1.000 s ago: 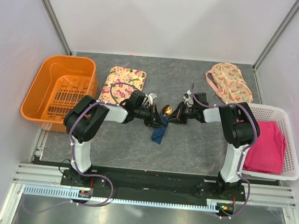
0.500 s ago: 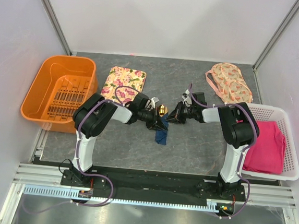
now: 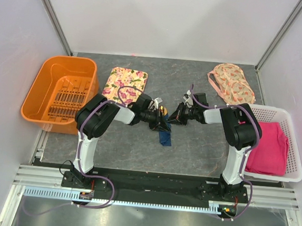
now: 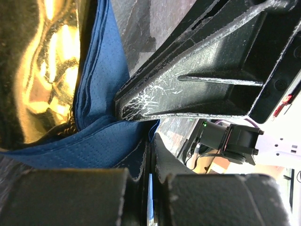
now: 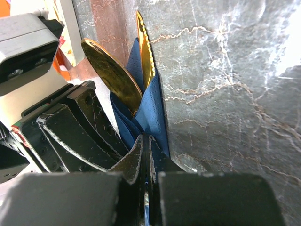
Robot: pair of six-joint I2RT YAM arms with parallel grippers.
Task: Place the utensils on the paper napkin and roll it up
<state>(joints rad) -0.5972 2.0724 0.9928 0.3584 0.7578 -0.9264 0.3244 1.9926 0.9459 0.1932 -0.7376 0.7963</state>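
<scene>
Right of the floral tray (image 3: 124,81): pinching the paper napkin (image 5: 153,113) tight with left gripper (image 4: 150,141) and right gripper (image 5: 145,141) (utensils (image 5: 115,75) poking out).

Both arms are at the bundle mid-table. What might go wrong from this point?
1. The spoon and knife stick out of the open end of the paper napkin; tilting may let them slide out.
2. The left gripper and right gripper both pinch the thin sheet close together; pulling apart may tear it.
3. In the top view a loose tail lies unrolled; it may unwrap on release.
</scene>
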